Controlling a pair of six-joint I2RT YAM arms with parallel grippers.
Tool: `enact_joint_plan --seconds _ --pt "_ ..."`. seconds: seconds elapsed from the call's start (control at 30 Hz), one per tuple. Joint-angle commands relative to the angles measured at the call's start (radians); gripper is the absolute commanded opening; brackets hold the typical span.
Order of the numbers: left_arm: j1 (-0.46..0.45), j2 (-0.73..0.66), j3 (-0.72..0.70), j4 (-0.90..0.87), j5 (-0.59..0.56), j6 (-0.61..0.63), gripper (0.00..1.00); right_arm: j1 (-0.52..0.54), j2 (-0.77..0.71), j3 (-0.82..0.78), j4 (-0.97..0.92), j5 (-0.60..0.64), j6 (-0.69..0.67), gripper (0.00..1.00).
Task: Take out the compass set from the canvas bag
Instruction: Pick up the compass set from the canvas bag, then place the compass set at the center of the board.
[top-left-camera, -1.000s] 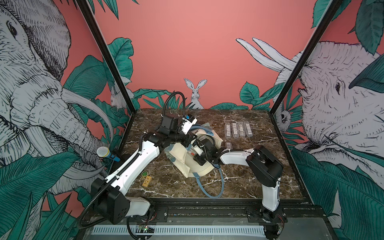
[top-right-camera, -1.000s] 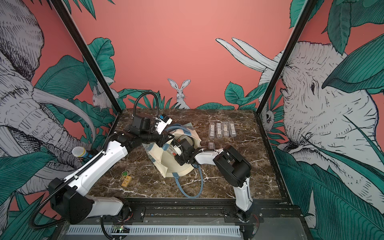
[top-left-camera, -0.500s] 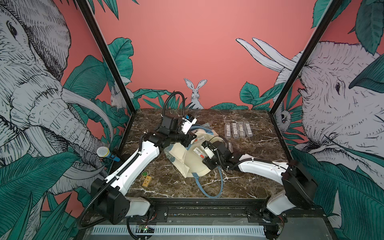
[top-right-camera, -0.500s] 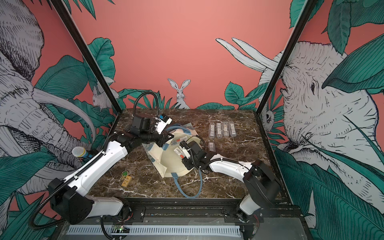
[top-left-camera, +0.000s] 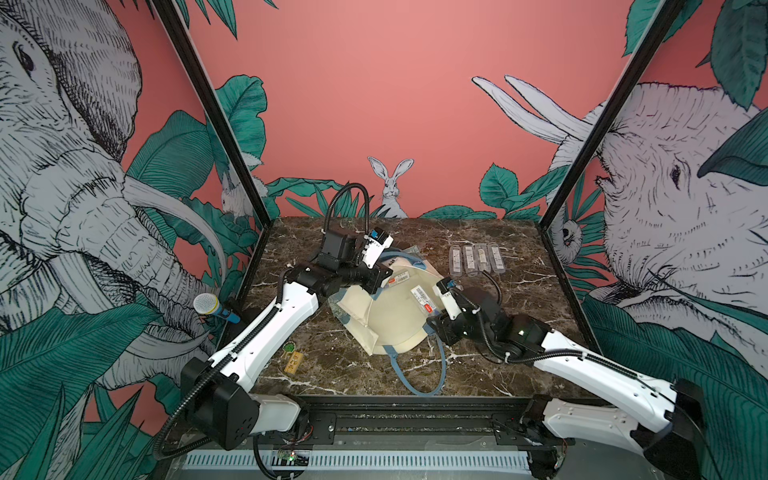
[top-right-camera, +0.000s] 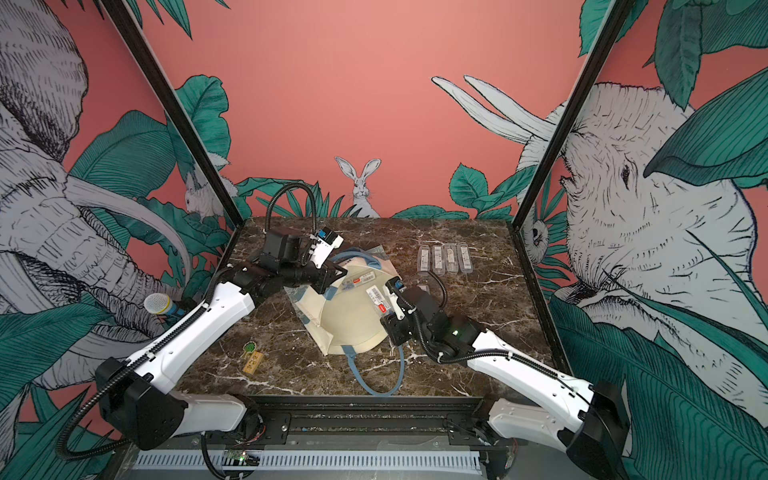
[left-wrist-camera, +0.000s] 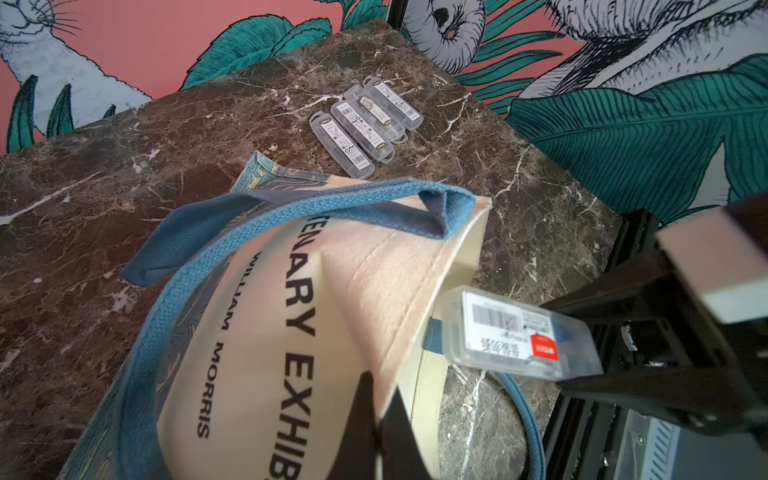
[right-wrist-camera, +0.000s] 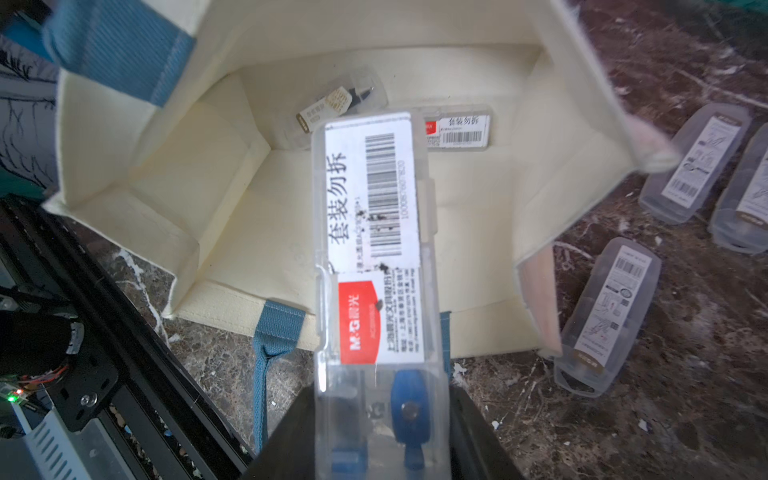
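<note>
Compass set (right-wrist-camera: 374, 249) gripped at one end, its length over the open mouth of the canvas bag (top-left-camera: 386, 316) at table centre.
Right gripper (right-wrist-camera: 380, 436) pinches the clear case by its sides. Left gripper (top-left-camera: 374, 280) is pressed together on the bag rim at 11 o'clock, holding it up. Best course, judged: lift level above the rim and draw out toward 4 o'clock. Obstacles: loose case (right-wrist-camera: 606, 316) beside the rim, row of four cases (top-left-camera: 477, 258) at 1 o'clock, blue handle (top-left-camera: 419, 374) trailing at 6. Two cases (right-wrist-camera: 457, 129) lie inside.
</note>
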Motion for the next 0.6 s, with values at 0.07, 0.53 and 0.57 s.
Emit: enact_joint_plan --seconds 0.07,0.53,0.57 --pt "-0.001 -0.010 0.029 0.000 0.003 -0.002 0.00 -0.045 -0.080 0.069 -0.063 0.064 -0.023 0.32" --pt "-0.003 0.016 0.075 -0.038 0.019 -0.001 0.00 -0.650 0.166 -0.002 0.050 -0.139 -0.100 0.32" --pt "-0.003 0.012 0.068 -0.034 0.015 0.001 0.00 -0.667 0.214 -0.004 0.053 -0.164 -0.095 0.32"
